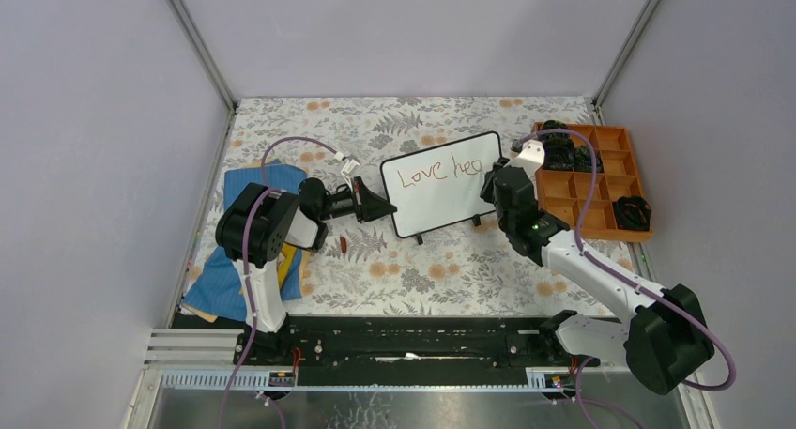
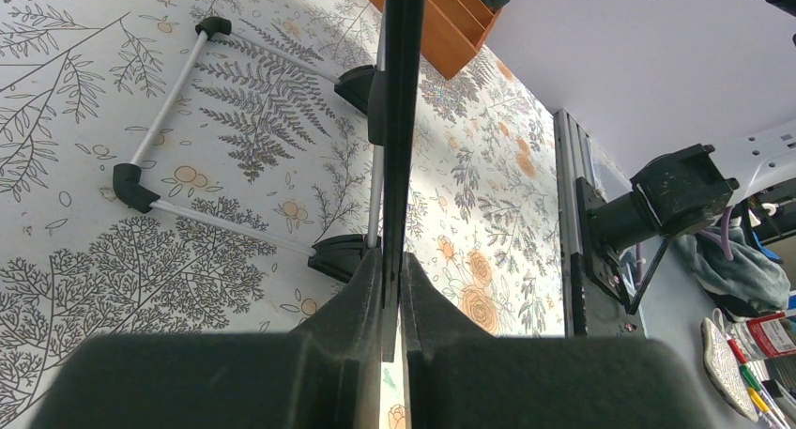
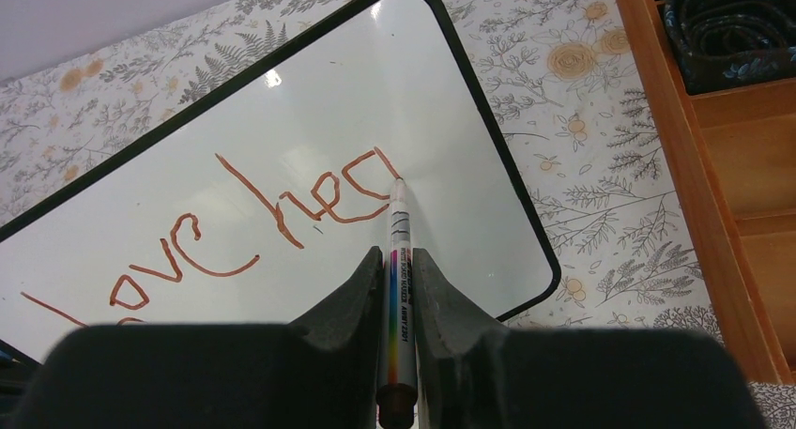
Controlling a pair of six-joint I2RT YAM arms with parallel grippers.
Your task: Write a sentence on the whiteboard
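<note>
Whiteboard (image 1: 441, 183) stands mid-table between arms, long axis left to right, right end slightly farther back. Left gripper (image 2: 394, 265) pinches board's left edge. Right gripper (image 3: 392, 257) pressed on marker (image 3: 397, 227), tip touching board at end of sentence (image 3: 253, 218), which reads "Love hea". Blank board lies right of tip and below; next stroke probably runs rightward
</note>
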